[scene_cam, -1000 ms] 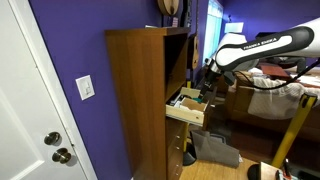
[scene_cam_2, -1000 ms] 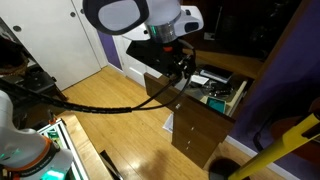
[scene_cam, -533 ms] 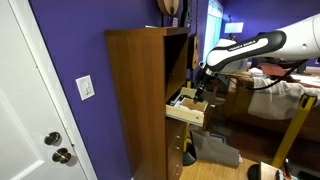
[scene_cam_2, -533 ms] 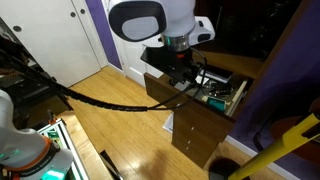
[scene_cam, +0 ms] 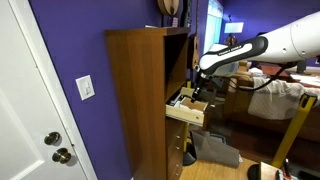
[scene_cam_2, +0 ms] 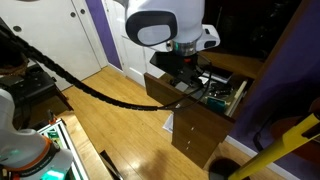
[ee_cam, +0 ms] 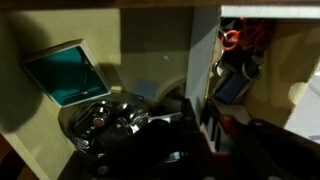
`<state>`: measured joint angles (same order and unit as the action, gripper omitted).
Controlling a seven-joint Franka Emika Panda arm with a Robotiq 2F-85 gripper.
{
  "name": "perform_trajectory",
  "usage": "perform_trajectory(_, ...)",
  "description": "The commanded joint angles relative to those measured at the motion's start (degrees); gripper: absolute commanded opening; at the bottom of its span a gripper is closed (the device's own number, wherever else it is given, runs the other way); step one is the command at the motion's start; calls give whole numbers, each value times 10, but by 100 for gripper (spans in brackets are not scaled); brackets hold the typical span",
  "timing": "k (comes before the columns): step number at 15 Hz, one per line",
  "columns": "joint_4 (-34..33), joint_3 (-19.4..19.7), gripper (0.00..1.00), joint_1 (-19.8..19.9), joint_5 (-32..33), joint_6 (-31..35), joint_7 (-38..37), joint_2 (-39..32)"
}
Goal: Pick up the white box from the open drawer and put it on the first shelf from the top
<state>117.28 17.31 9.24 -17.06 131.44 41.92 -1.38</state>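
Single arm over the open drawer (scene_cam: 186,113) of the tall brown cabinet (scene_cam: 135,100). The gripper (scene_cam: 200,89) hangs just above the drawer's interior, pointing down into it, near the drawer's outer end. The white box (scene_cam: 189,94) lies inside the drawer, apparently right at the claw, its side wall between the fingers, though in an exterior view the gripper (scene_cam_2: 190,72) partly masks it. The wrist view is dark and shows a greenish flat item (ee_cam: 65,73) on the drawer floor. The box's long axis cannot be told; the jaws are closing, with a small gap left. The coming move is judged a lift up out of the drawer.
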Motion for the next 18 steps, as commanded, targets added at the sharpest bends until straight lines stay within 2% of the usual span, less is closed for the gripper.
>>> perform_trajectory(1, -19, -19, 0, 20, -4, -15, -7, -12)
perform_trajectory(8, -45, -25, 1, 29, 21, -66, -87, 19)
perform_trajectory(10, -69, -22, 1, 32, 17, -95, -102, 19)
perform_trajectory(13, -118, -17, 1, 41, -7, -183, -108, 16)
perform_trajectory(18, -215, -3, 1, 65, -45, -261, -195, -19)
